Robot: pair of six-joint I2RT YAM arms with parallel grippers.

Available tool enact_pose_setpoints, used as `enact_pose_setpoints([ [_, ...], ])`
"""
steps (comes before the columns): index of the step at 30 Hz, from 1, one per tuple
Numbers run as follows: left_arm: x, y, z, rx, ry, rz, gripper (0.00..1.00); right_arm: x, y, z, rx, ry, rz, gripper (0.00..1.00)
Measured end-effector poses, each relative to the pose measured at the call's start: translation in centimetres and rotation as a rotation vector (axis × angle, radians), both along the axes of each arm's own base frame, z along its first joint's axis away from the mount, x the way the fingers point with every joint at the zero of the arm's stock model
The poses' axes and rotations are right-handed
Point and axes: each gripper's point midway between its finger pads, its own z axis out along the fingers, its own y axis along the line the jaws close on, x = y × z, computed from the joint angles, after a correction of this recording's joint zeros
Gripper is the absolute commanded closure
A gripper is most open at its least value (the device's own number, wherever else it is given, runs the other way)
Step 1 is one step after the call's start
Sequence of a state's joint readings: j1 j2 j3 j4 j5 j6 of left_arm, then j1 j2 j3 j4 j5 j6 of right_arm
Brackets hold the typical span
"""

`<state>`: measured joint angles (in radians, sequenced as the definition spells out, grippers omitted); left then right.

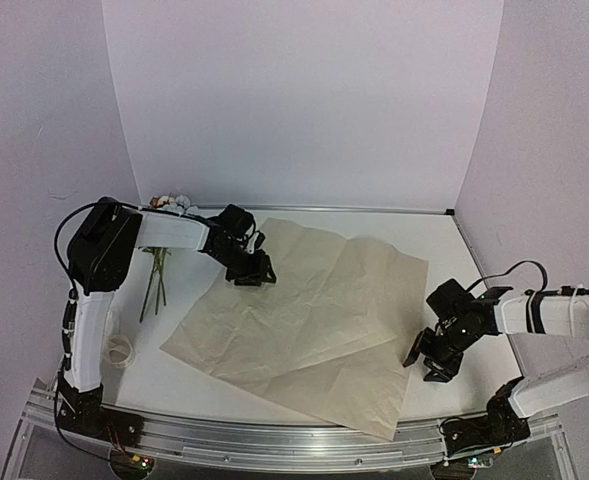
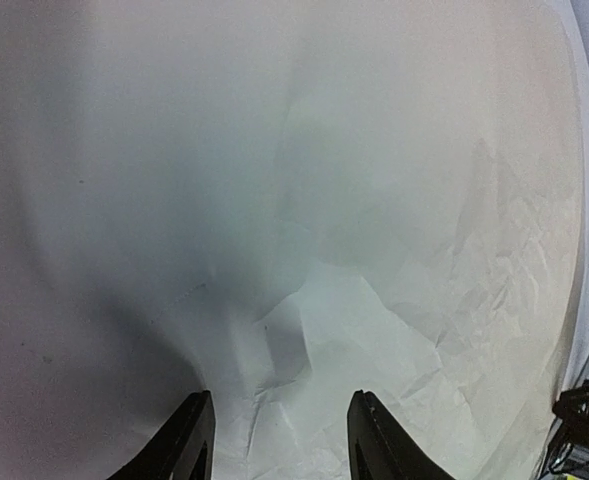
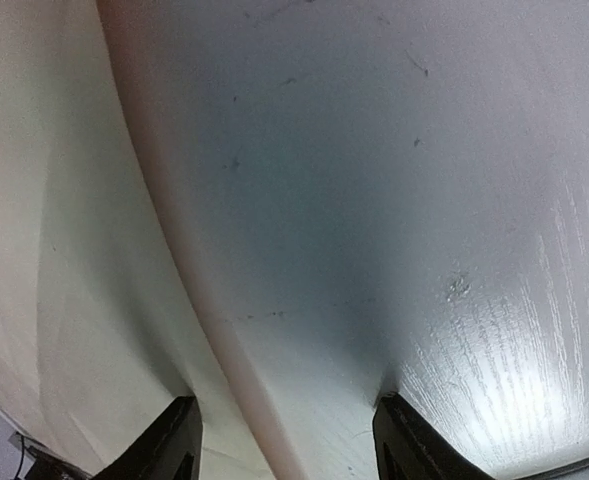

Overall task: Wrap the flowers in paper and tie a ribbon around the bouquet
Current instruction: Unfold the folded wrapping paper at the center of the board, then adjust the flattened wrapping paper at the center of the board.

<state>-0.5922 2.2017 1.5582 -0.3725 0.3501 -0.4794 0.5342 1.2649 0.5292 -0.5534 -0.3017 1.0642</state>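
Note:
The tan paper [image 1: 304,310] lies spread flat and creased on the white table. My left gripper [image 1: 252,272] is down on the paper's far left corner. In the left wrist view the left gripper [image 2: 279,430] is open, with wrinkled paper [image 2: 394,330] under and between its fingers. My right gripper [image 1: 431,358] is low at the paper's right edge. The right gripper [image 3: 289,430] is open and straddles that edge, with paper [image 3: 64,300] on its left side and bare table on its right. The flowers [image 1: 158,272] lie at the far left, partly hidden by the left arm. The cream ribbon [image 1: 121,350] is coiled near the left arm's base.
The white table [image 1: 429,245] ends at pale purple walls at the back and sides. A metal rail [image 1: 274,440] runs along the near edge, where both arm bases are mounted. The left arm stretches across the flower stems.

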Motion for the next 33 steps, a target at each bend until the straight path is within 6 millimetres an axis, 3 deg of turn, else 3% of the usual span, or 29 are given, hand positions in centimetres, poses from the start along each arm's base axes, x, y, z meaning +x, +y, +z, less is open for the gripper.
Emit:
enact_pose_setpoints([
  [7, 5.8, -1.2, 0.3, -0.017, -0.069, 0.005, 0.52, 0.0, 2.6, -0.1, -0.065, -0.087, 0.088, 0.43],
  [11, 7.2, -1.8, 0.4, -0.026, -0.085, -0.01, 0.52, 0.6, 5.5, -0.1, -0.072, -0.11, 0.135, 0.46],
  [15, 7.6, -2.1, 0.4, -0.027, -0.087, -0.017, 0.5, 1.2, 7.9, 0.0, -0.053, -0.13, 0.158, 0.46],
  [21, 7.6, -2.1, 0.5, -0.028, -0.093, -0.034, 0.49, 1.1, 8.5, 0.0, -0.063, -0.122, 0.17, 0.49],
  [29, 8.0, -2.3, 0.7, -0.033, -0.088, -0.038, 0.47, 0.3, 10.9, 0.1, -0.057, -0.106, 0.224, 0.5],
  [33, 8.0, -2.3, 0.9, -0.034, -0.083, -0.042, 0.46, 0.0, 11.2, 0.2, -0.06, -0.103, 0.232, 0.4],
])
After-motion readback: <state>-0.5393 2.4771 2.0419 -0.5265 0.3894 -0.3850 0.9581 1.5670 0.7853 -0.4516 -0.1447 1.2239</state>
